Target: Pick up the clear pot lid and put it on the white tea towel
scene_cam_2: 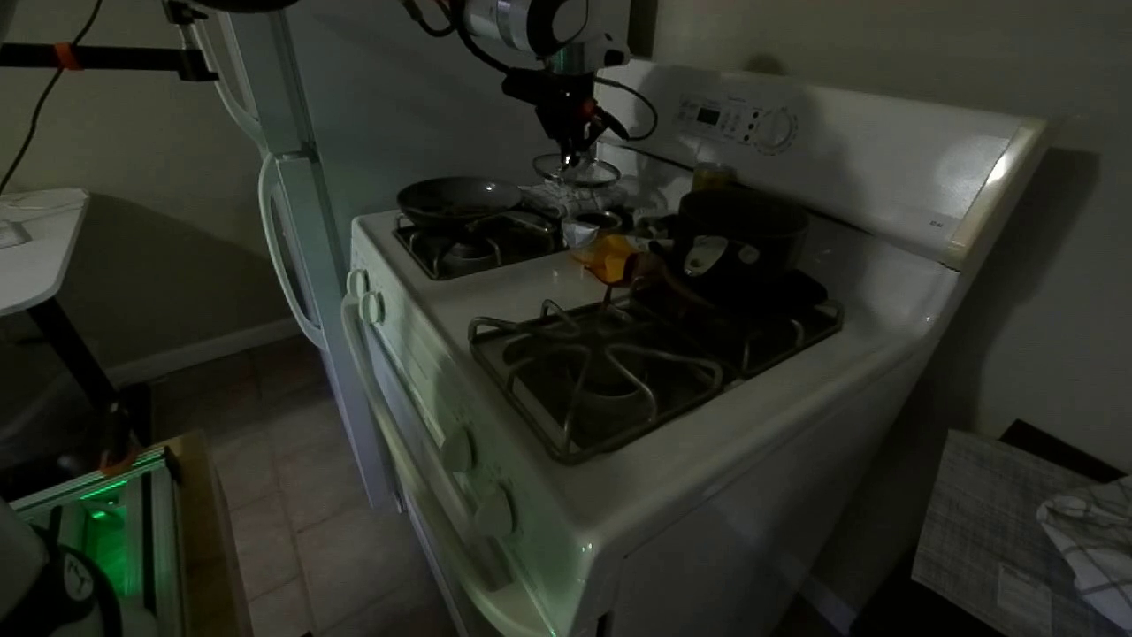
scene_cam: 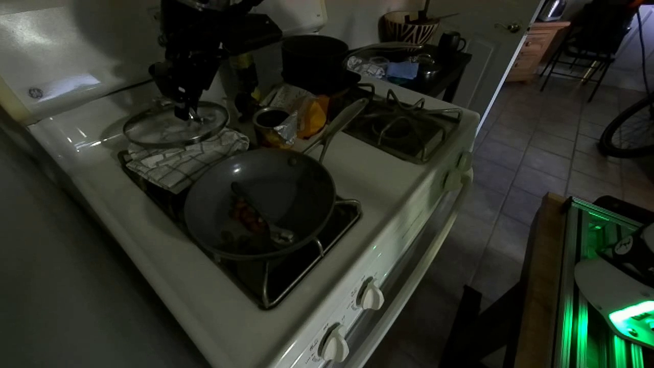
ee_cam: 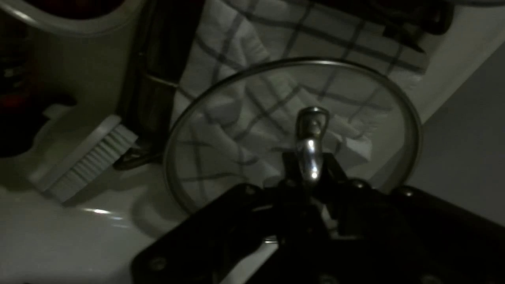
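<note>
The clear pot lid [scene_cam: 158, 128] has a metal rim and a shiny arched handle [ee_cam: 309, 154]. It is over the back part of the folded white tea towel [scene_cam: 173, 168] with dark check lines, and overhangs it toward the stove's back panel. The lid [scene_cam_2: 600, 173] and towel [ee_cam: 276, 35] also show in the other views. My gripper [ee_cam: 307, 169] has its fingers closed on both sides of the handle; it also appears in both exterior views [scene_cam: 188, 113] [scene_cam_2: 570, 161]. I cannot tell whether the lid's underside touches the towel.
A grey frying pan [scene_cam: 301, 189] with a utensil and some food in it stands beside the towel. An open can [scene_cam: 268, 120], an orange packet [scene_cam: 312, 116] and a dark pot [scene_cam: 311, 61] are nearby. A white brush [ee_cam: 85, 157] lies near the lid.
</note>
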`<action>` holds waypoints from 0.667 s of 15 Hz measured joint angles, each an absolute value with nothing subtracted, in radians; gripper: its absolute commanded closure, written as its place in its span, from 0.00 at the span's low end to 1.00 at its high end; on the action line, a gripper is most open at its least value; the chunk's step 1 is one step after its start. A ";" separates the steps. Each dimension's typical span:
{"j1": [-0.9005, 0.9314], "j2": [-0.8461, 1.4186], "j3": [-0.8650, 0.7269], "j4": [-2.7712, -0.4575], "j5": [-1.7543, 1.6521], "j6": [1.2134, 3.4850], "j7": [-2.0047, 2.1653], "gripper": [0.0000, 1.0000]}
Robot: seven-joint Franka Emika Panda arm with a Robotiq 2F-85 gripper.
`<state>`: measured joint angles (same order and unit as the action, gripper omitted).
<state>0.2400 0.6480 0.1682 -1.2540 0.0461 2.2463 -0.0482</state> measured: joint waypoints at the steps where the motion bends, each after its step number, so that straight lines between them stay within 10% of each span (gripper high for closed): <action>1: 0.250 0.641 0.152 -1.254 0.013 2.246 -0.040 0.96; 10: 0.345 0.657 0.097 -1.259 -0.153 2.246 0.031 0.96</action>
